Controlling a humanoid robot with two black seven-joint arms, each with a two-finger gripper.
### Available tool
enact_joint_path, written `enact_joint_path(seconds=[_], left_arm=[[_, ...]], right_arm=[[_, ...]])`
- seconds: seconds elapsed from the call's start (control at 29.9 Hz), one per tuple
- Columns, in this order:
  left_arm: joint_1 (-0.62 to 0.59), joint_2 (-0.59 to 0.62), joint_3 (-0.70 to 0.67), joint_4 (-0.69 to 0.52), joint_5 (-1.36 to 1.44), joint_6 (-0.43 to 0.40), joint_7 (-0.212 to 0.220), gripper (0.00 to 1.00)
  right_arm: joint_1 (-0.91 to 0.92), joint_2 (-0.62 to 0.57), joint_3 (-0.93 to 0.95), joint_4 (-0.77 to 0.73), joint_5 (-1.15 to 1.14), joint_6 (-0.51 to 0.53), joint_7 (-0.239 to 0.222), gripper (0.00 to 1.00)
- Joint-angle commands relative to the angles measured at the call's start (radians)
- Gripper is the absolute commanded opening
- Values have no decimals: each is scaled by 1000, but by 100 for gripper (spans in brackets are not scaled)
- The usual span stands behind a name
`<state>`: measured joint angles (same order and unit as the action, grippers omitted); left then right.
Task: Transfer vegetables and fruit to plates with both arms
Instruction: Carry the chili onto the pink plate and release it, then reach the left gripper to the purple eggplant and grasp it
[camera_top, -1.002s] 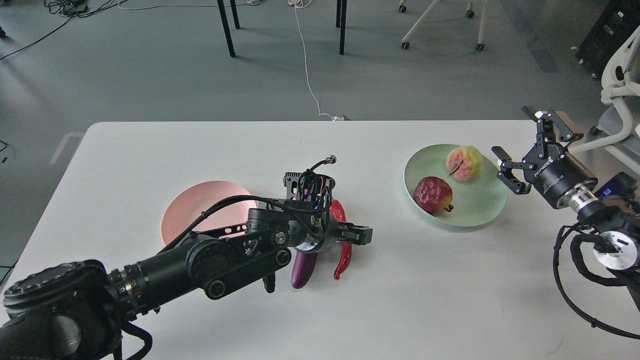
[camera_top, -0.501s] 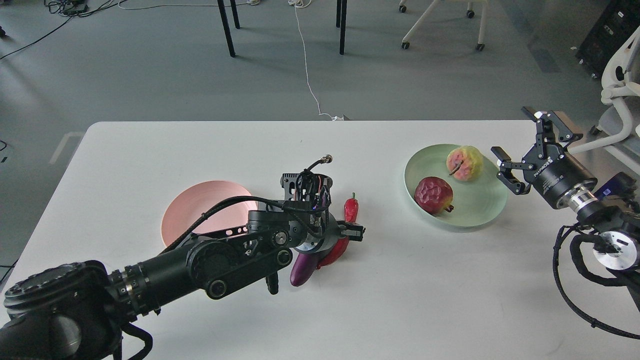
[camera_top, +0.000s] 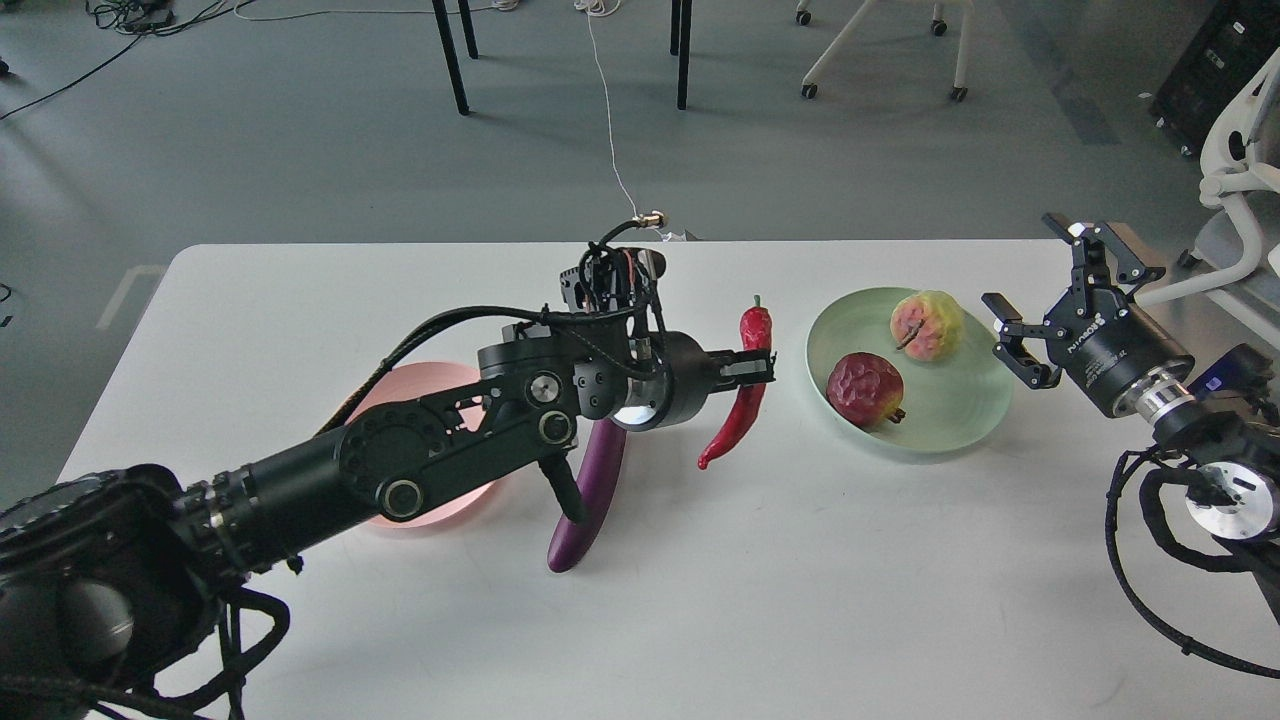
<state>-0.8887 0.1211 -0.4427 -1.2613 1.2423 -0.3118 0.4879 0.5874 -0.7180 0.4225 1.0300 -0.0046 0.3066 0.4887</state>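
My left gripper (camera_top: 752, 368) is shut on the red chili pepper (camera_top: 742, 400) and holds it lifted above the table, between the two plates. The purple eggplant (camera_top: 587, 490) lies on the table under my left arm, partly hidden by it. The pink plate (camera_top: 395, 390) sits behind the left arm, mostly hidden. The mint green plate (camera_top: 950, 400) at the right holds the yellow-green fruit (camera_top: 928, 325) and the dark red bumpy fruit (camera_top: 864, 388). My right gripper (camera_top: 1040, 300) is open and empty at the green plate's right rim.
The white table (camera_top: 800, 580) reaches from left to right. Beyond its far edge are table legs, a white cable on the floor and an office chair. A white chair stands at the far right.
My left gripper closed on the chili pepper and lifted it up and to the right, off the table. The eggplant now shows more of its length. The right arm stayed still.
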Motion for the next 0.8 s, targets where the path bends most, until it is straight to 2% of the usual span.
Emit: enact_joint_path(seconds=[0.0, 0.1, 0.27, 0.4, 0.5, 0.53, 0.57, 0.67, 0.7, 0.77], left_arm=[[7, 228, 10, -78, 9, -99, 1, 8], [33, 406, 28, -99, 16, -164, -57, 8], [89, 595, 71, -99, 16, -173, -130, 9], [108, 650, 101, -99, 16, -173, -163, 9], [116, 661, 110, -99, 16, -171, -175, 15], [116, 660, 108, -99, 14, -173, -175, 20], [116, 660, 107, -99, 14, -173, -177, 30], [114, 660, 105, -99, 12, -174, -181, 80], [113, 660, 104, -101, 12, -176, -187, 87], [109, 658, 98, -102, 14, -177, -196, 92]], right_arm=[[0, -1, -1, -1, 0, 0, 0, 98], [0, 0, -1, 1, 0, 0, 0, 98], [0, 8, -2, 1, 0, 0, 0, 98], [0, 9, -2, 1, 0, 0, 0, 98], [0, 9, -2, 1, 0, 0, 0, 98], [0, 9, -2, 1, 0, 0, 0, 98], [0, 8, -2, 1, 0, 2, 0, 98], [0, 5, -2, 2, 0, 2, 0, 98], [0, 3, -2, 2, 0, 2, 0, 98], [0, 2, -2, 2, 0, 2, 0, 98]])
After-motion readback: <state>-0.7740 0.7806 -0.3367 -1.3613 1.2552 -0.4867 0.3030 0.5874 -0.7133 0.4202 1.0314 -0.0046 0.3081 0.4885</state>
